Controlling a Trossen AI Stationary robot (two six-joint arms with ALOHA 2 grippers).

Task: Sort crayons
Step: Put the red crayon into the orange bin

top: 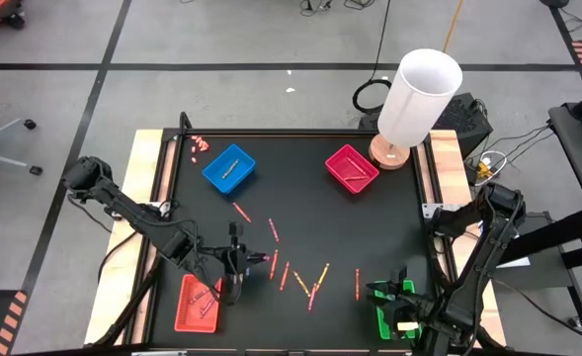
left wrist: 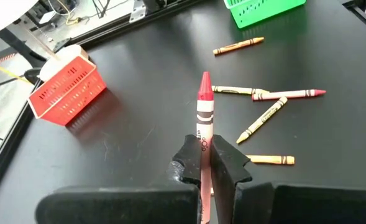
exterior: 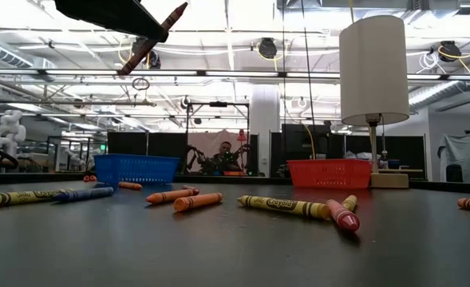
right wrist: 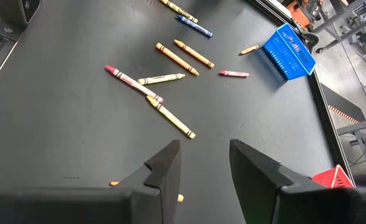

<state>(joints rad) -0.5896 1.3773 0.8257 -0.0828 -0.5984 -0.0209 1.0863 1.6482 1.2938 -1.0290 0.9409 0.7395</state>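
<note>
Crayons lie loose across the middle of my black table (top: 300, 222), and I take it all from left to right. Near my left front corner sits the red tray (top: 198, 303), with a few sticks in it. Just beside it my left gripper (left wrist: 203, 163) is clamped on a red crayon (left wrist: 204, 118), which points forward out of the fingers (left wrist: 229, 163) and hangs above the tabletop. Farther back stands the blue tray (top: 229, 168), one crayon inside. Between the trays an orange crayon and a red crayon (top: 241, 211) lie apart. Toward the front, orange crayons (right wrist: 178, 60), yellow crayons (right wrist: 170, 117) and a pink crayon (right wrist: 133, 82) lie in a scatter, some touching and crossing; a blue crayon (right wrist: 194, 26) rests near my left gripper. At the back right is the magenta tray (top: 351, 168) with a crayon in it, and beside it a white lamp (top: 418, 99). At the front right my right gripper (right wrist: 204, 163) hovers by the green tray (top: 391, 307), fingers parted, gripping nothing.
</note>
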